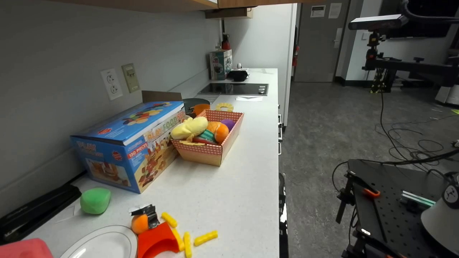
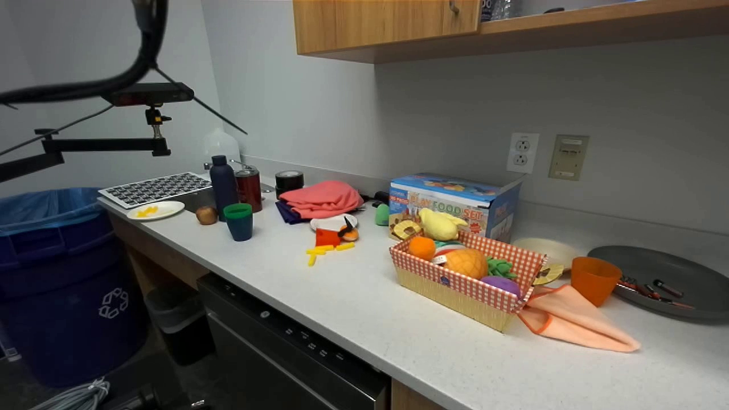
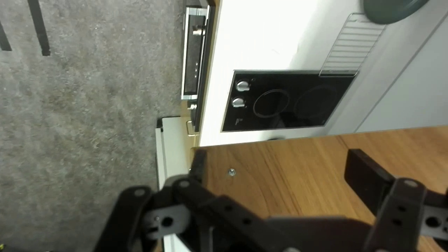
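The surface point(image 3: 252, 38) slants through the wrist view, which looks down on it. A wooden panel point(image 3: 280, 175) fills much of the lower right, hiding part of the surface. The arm point(image 1: 443, 220) shows only its white base, at the right edge of an exterior view; its bend is out of frame. A cooktop point(image 3: 287, 101) shows just past the panel's edge, a rack point(image 3: 353, 43) lapping its corner. The fingers point(image 3: 369, 178), spread wide and released, stand before the panel, a screw point(image 3: 231, 172) showing between them; contact cannot be told.

Matt end effector point(image 3: 278, 163), glossy cooktop point(image 3: 288, 101)
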